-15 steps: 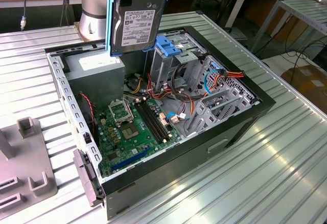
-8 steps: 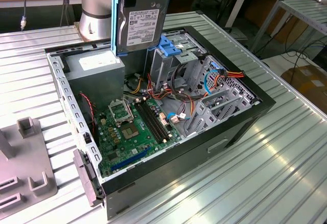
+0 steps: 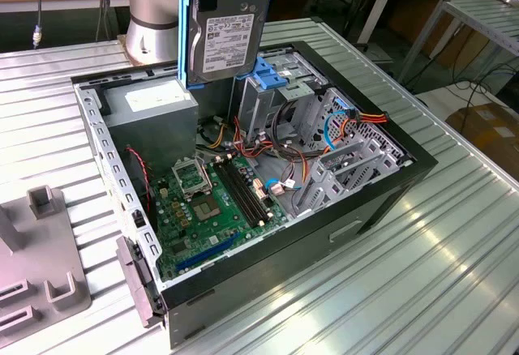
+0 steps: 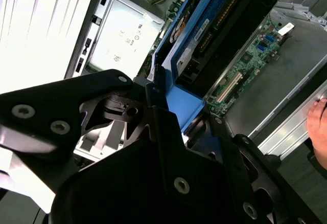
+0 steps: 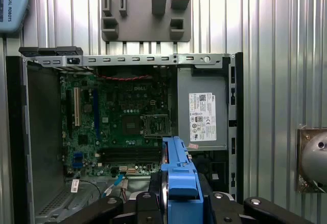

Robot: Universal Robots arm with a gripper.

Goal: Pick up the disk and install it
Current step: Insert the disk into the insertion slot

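**While clamped in the claw, disk hangs on edge over the open case**

Because the gripper has its fingers clamped on the blue rail along the disk's upper edge, the drive hangs upright. Its labelled face is turned to the exterior camera, and nothing touches it from below. It is in the air above the rear of the case, over the gap between the power supply and the drive cage. The cage is just beside it on the exterior view's right.

The grip on the rail leaves most of the label face free of the fingers. The on-edge attitude appears chosen to match the cage opening. The disk is not yet seated.

The motherboard lies exposed on the case floor with loose cables near the cage, a snagging risk in my judgement. In the second wrist view, a person's hand is at the case edge, apart from the disk.
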